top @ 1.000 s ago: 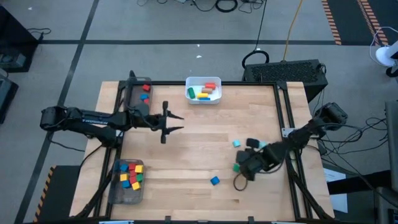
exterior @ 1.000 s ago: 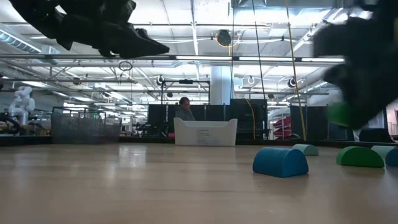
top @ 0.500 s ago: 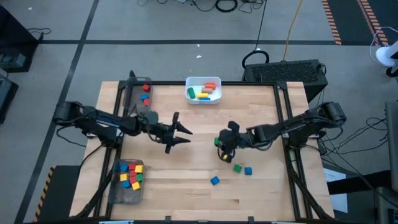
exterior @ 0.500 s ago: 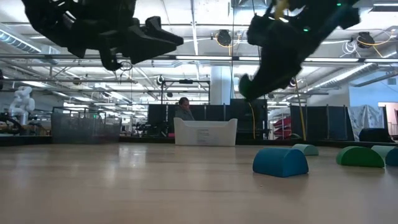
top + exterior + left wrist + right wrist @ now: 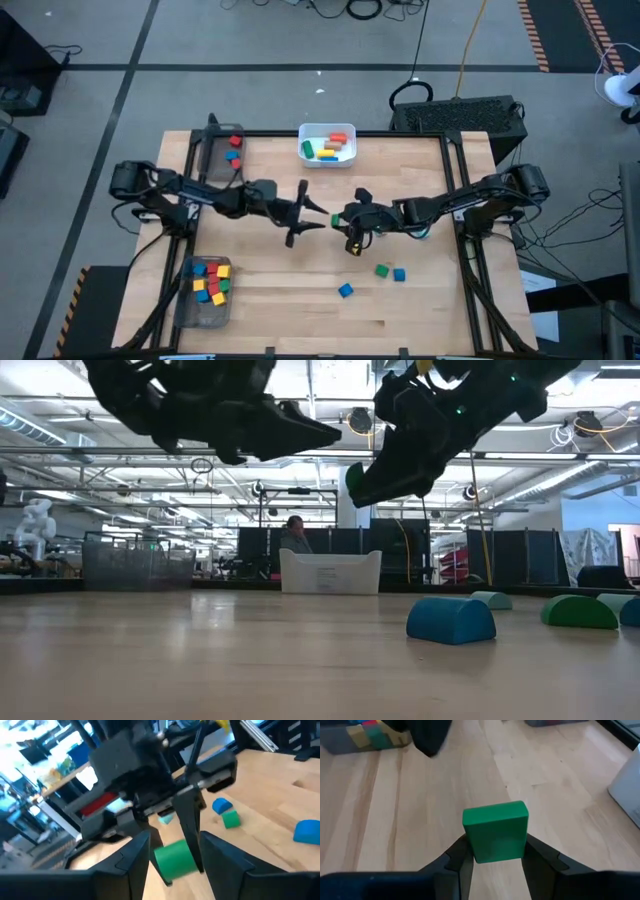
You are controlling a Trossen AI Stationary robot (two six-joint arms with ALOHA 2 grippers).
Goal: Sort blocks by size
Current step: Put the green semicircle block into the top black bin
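Green block sits clamped between our right gripper's fingers, raised above the wooden table at mid-frame in the high view. Our left gripper faces it just to the left, fingers spread and empty. Three loose blocks lie lower right of centre.

low view cuts off a blue block at the edge, left wrist view's background shelves blurred
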